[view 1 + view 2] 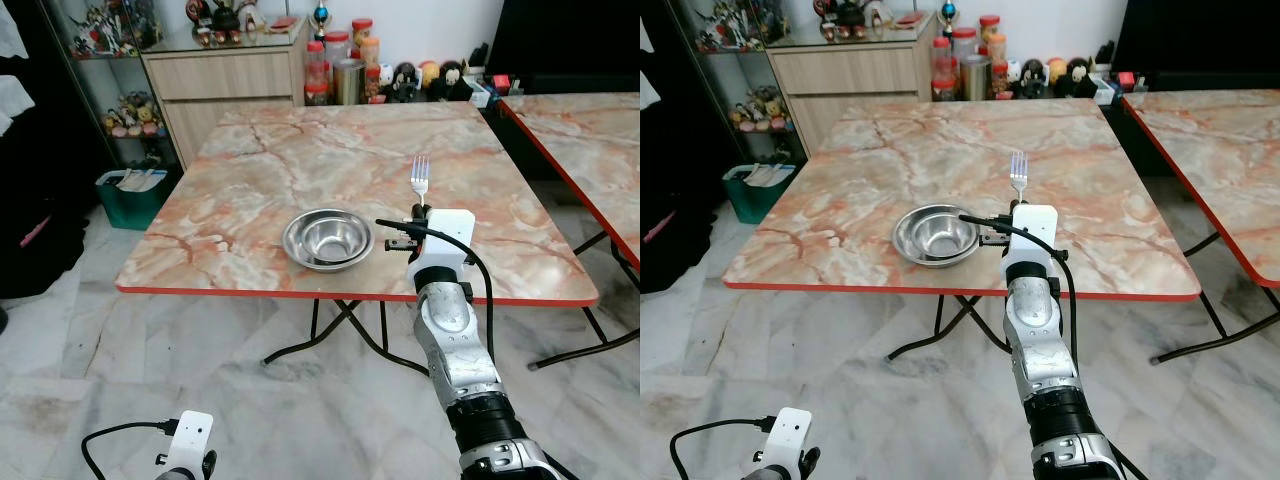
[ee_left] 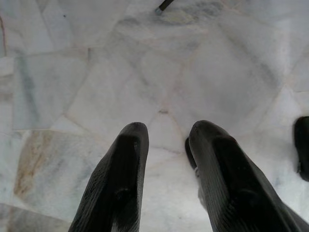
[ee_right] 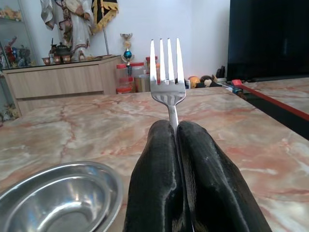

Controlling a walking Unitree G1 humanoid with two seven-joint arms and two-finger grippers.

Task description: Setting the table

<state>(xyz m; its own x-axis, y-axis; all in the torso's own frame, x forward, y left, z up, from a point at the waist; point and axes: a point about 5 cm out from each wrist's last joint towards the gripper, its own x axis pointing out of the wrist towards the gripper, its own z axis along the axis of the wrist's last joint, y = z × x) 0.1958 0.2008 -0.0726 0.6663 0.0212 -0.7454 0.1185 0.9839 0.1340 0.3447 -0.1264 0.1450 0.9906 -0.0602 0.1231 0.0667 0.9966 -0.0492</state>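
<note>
A steel bowl sits near the front edge of the marble-patterned table. My right gripper is shut on the handle of a silver fork, whose tines point away from me over the table, just right of the bowl. In the right wrist view the fork sticks out between the closed fingers. My left gripper hangs low over the marble floor, open with nothing between its fingers.
A second marble table stands to the right. A wooden cabinet with jars and figurines lines the back wall. A green bin sits at the left. Folding table legs cross under the table.
</note>
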